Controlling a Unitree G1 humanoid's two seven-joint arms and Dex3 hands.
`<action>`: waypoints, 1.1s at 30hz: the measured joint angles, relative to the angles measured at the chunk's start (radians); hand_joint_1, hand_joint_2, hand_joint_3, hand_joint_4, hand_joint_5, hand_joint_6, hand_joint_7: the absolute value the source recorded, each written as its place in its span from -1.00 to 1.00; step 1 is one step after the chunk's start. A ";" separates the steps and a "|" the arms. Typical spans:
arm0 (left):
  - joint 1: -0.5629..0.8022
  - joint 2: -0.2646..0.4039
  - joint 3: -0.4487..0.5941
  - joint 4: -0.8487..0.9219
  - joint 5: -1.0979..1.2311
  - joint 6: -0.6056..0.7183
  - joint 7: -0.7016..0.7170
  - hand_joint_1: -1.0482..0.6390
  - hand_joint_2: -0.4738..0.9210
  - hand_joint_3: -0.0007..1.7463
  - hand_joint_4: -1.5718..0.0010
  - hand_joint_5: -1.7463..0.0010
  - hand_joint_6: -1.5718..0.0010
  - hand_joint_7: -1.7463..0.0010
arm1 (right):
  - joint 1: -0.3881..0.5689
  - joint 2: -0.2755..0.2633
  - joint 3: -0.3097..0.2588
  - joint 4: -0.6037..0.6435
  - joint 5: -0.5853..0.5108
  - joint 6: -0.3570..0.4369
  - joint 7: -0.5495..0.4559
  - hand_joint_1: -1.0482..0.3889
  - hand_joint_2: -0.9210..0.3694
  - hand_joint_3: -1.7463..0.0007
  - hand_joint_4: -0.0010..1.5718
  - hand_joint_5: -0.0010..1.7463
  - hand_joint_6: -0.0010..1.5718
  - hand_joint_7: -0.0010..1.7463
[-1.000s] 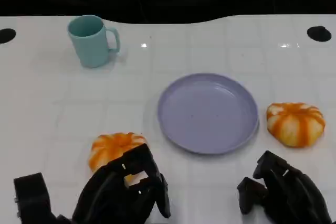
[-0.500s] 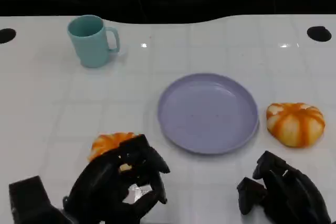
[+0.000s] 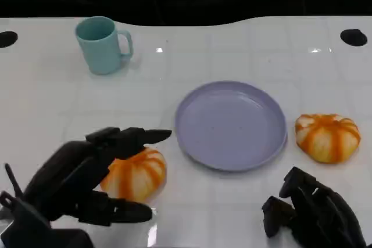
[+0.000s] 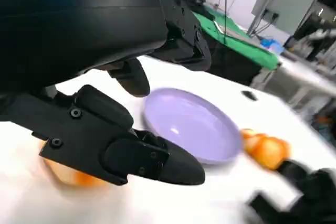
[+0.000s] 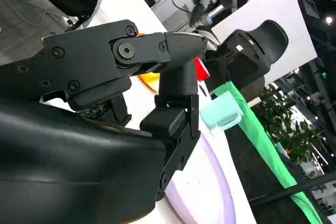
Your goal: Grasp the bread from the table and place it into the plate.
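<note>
— Since a second ago, what has moved?

— Only the left hand [image 3: 87,184]. It was bunched over the near bread [image 3: 136,173], hiding most of it; now it has swung out to the left and its fingers are spread, one reaching above the loaf's far edge and another lying along its near side. The bread sits on the white table [image 3: 46,108], just left of the plate's near rim, and more of it shows.

— Is it gripped?

— Not that I can tell. The fingers bracket it but look apart, so I judge the hand holds nothing yet. The right hand [image 3: 311,213] rests curled low at the near right, with nothing in it.

— What could go wrong?

— The loaf is a rounded, ridged dome, glossy orange with pale stripes. Fingers closing high on that curve could slide off, or nudge it away across the smooth tabletop. It looks soft, so a hard squeeze may dent it.

— And the plate [image 3: 231,125]?

— Lavender, round, shallow, with a raised rim; a low carry could catch that rim. A second bread [image 3: 326,136] lies right of it, and a teal mug [image 3: 102,45] stands far left.
</note>
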 measured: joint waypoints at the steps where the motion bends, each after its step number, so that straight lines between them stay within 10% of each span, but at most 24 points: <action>1: -0.010 0.019 -0.002 -0.010 0.065 0.002 0.023 -0.74 1.00 -0.83 0.60 0.45 0.55 0.97 | 0.000 0.000 0.000 -0.001 0.000 0.000 0.000 -0.31 -1.00 0.74 -0.03 0.93 -0.13 0.61; 11: -0.065 0.095 -0.099 -0.049 0.414 0.179 0.055 -0.67 0.97 -0.99 0.39 0.81 0.54 0.99 | 0.004 0.000 0.002 -0.009 0.000 -0.010 0.001 -0.32 -1.00 0.72 -0.02 0.93 -0.13 0.62; 29: -0.259 0.091 -0.352 0.326 0.481 0.301 0.084 -0.48 0.99 -0.98 0.28 0.87 0.52 0.98 | 0.018 0.000 0.007 -0.032 0.001 -0.008 0.001 -0.32 -1.00 0.71 -0.02 0.95 -0.14 0.64; 30: -0.274 0.087 -0.361 0.358 0.474 0.296 0.108 -0.35 0.99 -0.98 0.13 0.80 0.47 0.96 | 0.018 0.000 0.007 -0.033 0.001 -0.008 0.001 -0.32 -1.00 0.72 -0.02 0.95 -0.14 0.64; 33: -0.323 0.072 -0.387 0.520 0.462 0.221 0.288 -0.08 1.00 -0.82 0.24 -0.37 0.07 0.94 | 0.021 0.001 0.007 -0.037 0.001 -0.006 0.000 -0.33 -1.00 0.72 -0.02 0.96 -0.13 0.64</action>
